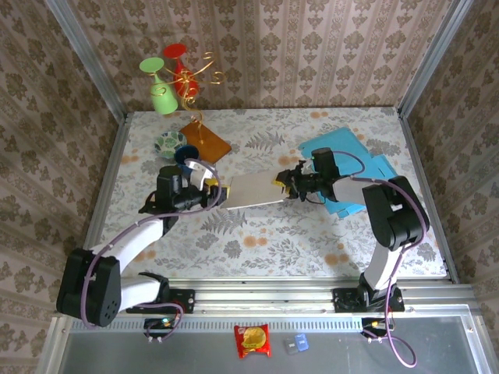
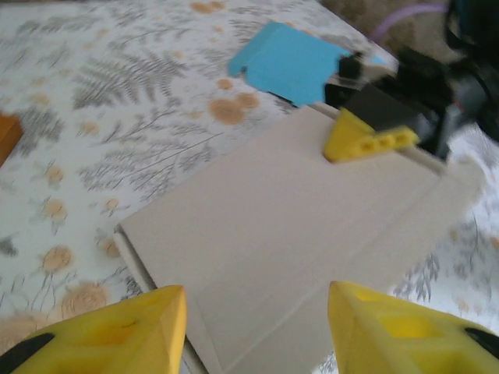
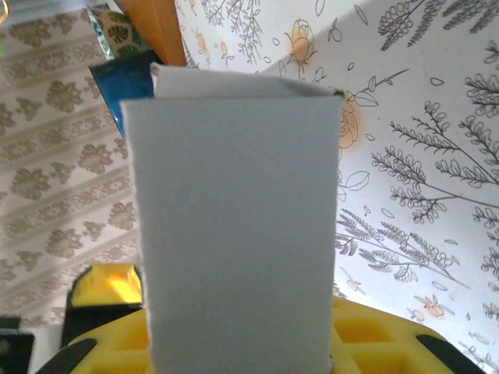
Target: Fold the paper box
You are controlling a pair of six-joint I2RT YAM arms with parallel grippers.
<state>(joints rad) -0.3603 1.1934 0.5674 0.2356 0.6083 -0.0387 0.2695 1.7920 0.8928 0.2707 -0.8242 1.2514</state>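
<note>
The paper box (image 1: 253, 189) is a flat grey card blank stretched across the middle of the desk (image 1: 312, 234) between the two arms, with faint score lines along its edges in the left wrist view. Whether it rests on the desk or hangs just above it, I cannot tell. The right fingers (image 1: 278, 182) are closed narrowly on its far end: one yellow finger presses on top of the card in the left wrist view, and in the right wrist view the card rises straight out from between them. The left fingers (image 2: 117, 335) stand wide apart, straddling the near end without gripping it. The step looks like a regrasp before a flap is turned. It should go best if the right side clamps firmly enough to steady the blank without crushing it. The left fingers should settle on a panel just beside a score line and close squarely, so the bend follows the score rather than buckling the panel. The blue sheet (image 1: 343, 156) lies just behind the right arm and an orange card (image 1: 207, 142) lies near the left, so any swing of the blank should be kept small.
</note>
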